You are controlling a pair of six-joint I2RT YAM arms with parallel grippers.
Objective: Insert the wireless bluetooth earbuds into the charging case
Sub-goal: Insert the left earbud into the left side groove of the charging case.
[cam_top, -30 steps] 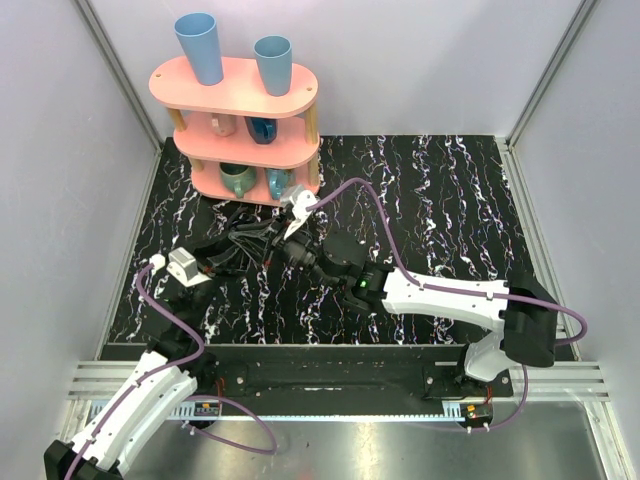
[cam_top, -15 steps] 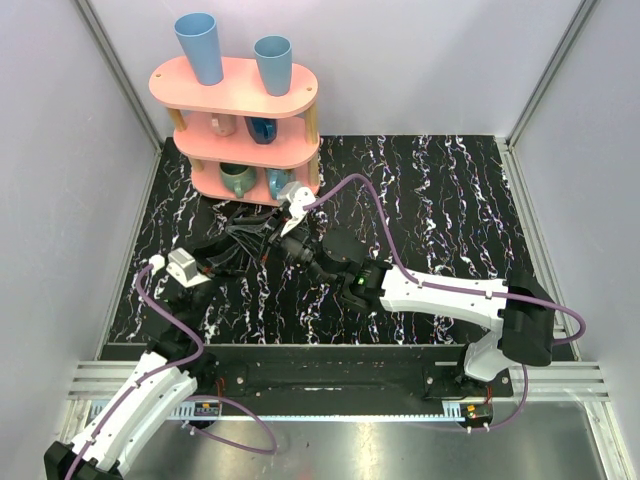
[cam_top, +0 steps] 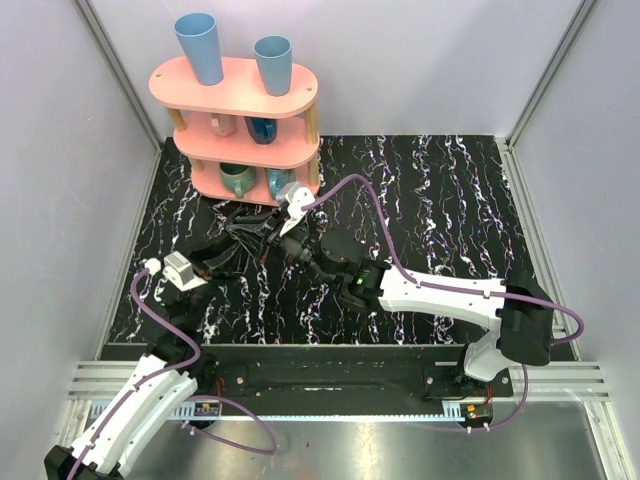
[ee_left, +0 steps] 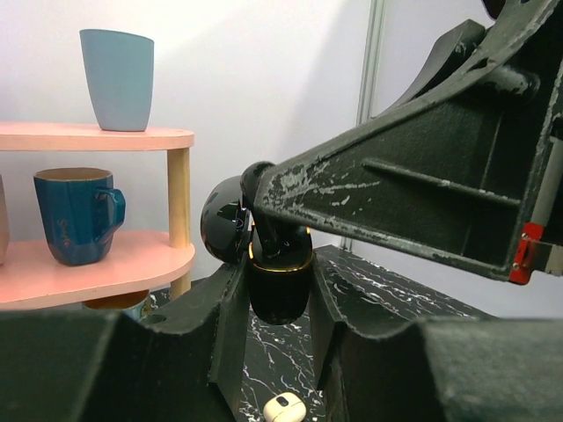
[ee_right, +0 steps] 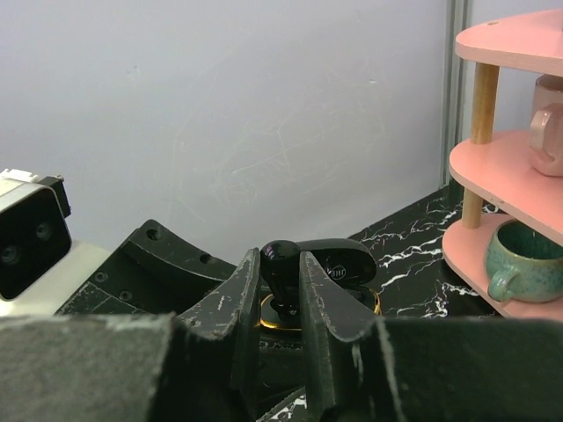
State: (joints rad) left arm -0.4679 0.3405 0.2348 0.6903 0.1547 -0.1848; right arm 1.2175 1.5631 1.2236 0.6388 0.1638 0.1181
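The left gripper pinches a glossy black object with a gold rim, held just in front of the pink shelf. The right gripper is pressed onto a small black piece at that object's top. The charging case is that glossy black, gold-rimmed object in the left gripper's fingers; the earbuds cannot be made out.

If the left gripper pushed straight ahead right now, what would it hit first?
Probably the right gripper, whose black finger crosses just above the glossy black gold-rimmed object that the left gripper holds.
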